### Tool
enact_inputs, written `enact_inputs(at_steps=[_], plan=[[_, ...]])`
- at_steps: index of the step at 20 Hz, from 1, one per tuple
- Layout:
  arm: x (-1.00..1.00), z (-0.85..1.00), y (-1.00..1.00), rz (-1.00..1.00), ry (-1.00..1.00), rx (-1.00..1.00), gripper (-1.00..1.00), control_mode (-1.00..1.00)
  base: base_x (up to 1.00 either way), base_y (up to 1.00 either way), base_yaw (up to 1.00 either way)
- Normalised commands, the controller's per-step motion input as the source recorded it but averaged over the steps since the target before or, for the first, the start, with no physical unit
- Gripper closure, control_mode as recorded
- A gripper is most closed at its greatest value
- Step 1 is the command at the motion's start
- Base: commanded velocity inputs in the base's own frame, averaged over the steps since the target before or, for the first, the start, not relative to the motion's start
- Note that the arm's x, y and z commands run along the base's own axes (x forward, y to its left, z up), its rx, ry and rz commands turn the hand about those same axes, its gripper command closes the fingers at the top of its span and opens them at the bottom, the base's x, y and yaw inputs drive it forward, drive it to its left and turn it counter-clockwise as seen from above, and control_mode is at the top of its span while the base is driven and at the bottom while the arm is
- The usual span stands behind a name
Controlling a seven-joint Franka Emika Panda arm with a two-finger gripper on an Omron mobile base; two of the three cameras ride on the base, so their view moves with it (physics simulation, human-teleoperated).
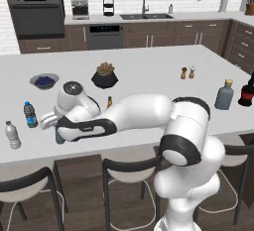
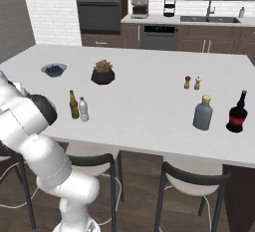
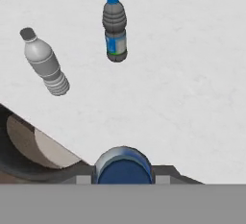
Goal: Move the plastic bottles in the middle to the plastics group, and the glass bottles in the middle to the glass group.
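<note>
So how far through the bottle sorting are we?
Nothing is delivered yet. The gripper is shut on the blue bottle, near the plastics group: the blue-label bottle and the grey-cap one. Left in the middle: the clear bottle and the amber bottle, which goes to the glass group.

You won't find any readable text, brand, number or sign here. The water bottle with the blue cap wears a blue label band, but its markings are too blurred to make out. The dark bottle at the far right of the desk has a red label with no legible words. The brown bottle shows a yellowish label, too small to read. The small dark mark on the robot's forearm stays unreadable as well.
</note>
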Motion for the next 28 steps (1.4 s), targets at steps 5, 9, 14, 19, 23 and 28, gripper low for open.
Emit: enact_inputs(at_steps=[5, 9, 14, 19, 23, 28], plan=[[0.59, 0.0, 0.41, 0.0, 0.0, 0.0, 1.0, -1.0, 0.0, 0.0, 0.0], [0.06, 0.0, 0.18, 0.0, 0.0, 0.0, 1.0, -1.0, 0.0, 0.0, 0.0], [0.0, 0.0, 0.03, 0.0, 0.0, 0.0, 1.0, -1.0, 0.0, 0.0, 0.0], [0.09, 0.0, 0.0, 0.0, 0.01, 0.0, 1.0, -1.0, 0.0, 0.0, 0.0], [0.25, -0.08, 0.0, 0.0, 0.0, 0.0, 1.0, -1.0, 0.0, 0.0, 0.0], [0.52, -0.02, 0.0, 0.0, 0.01, 0.0, 1.0, -1.0, 0.0, 0.0, 0.0]])
